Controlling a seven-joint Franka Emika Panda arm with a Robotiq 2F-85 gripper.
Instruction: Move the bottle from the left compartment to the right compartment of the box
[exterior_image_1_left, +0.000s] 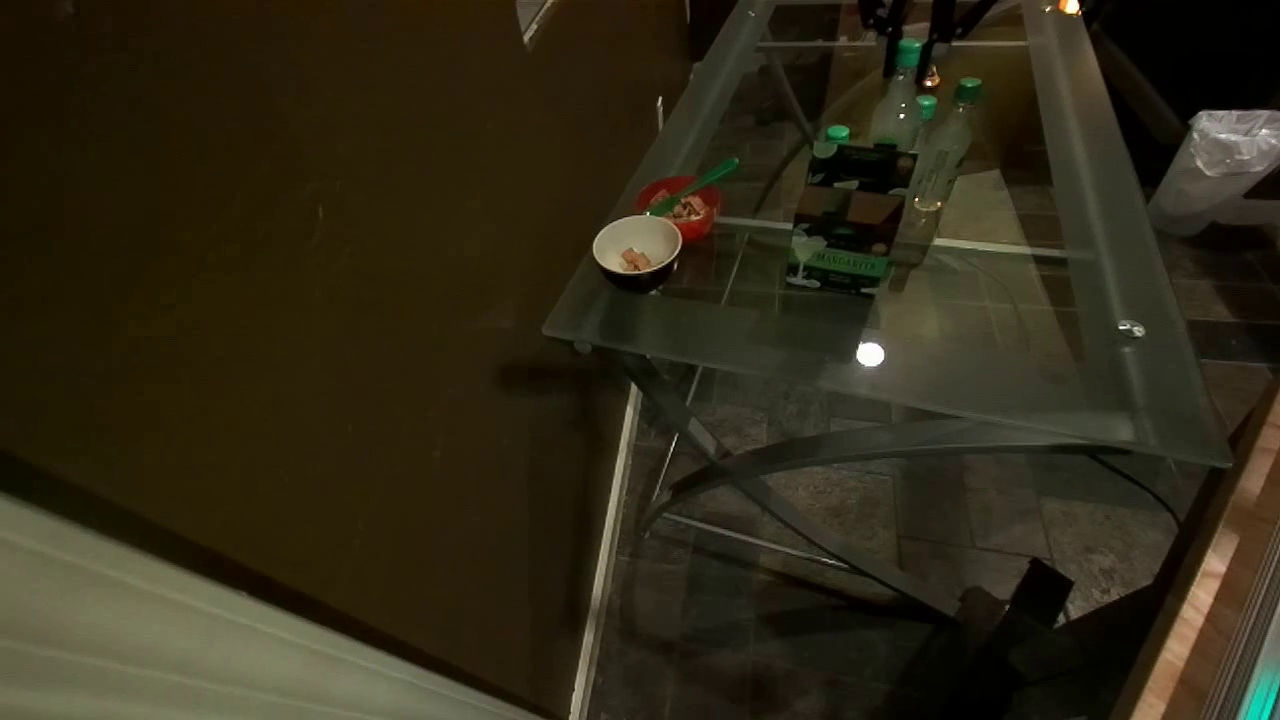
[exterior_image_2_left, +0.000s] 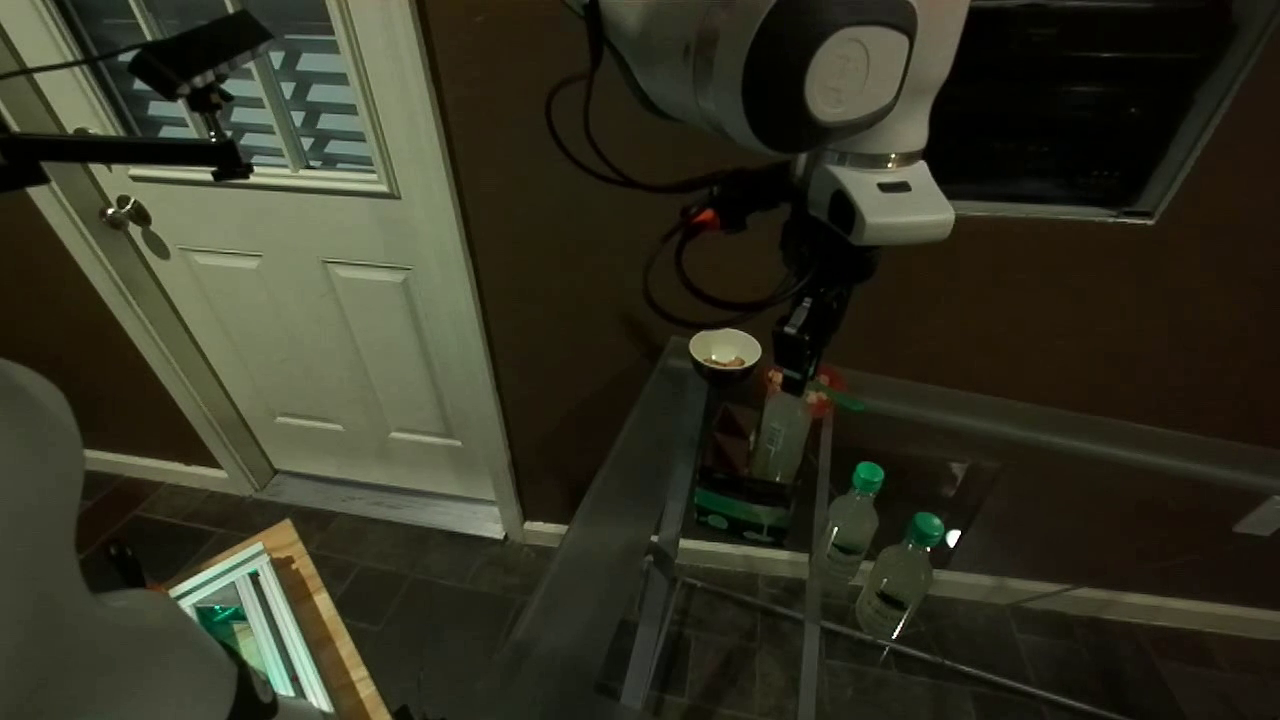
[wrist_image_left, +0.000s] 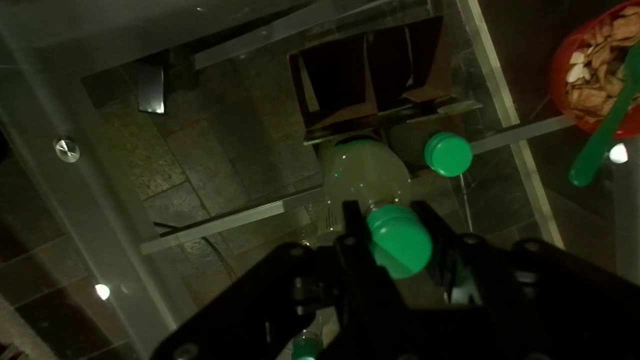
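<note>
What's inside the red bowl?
In the wrist view, the red bowl holds brown pieces and a few pale ones; a green utensil lies over its rim. The bowl's bottom is hidden under the pieces.

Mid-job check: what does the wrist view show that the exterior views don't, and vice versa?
Wrist view only: a steep look down into two dark compartments of the Margarita box.
Exterior views only: the white-lined dark bowl, in both; the MARGARITA lettering, in an exterior view; the white door, in an exterior view.
Shared: the tool clasping the green-capped bottle, and the red bowl with a green utensil.
</note>
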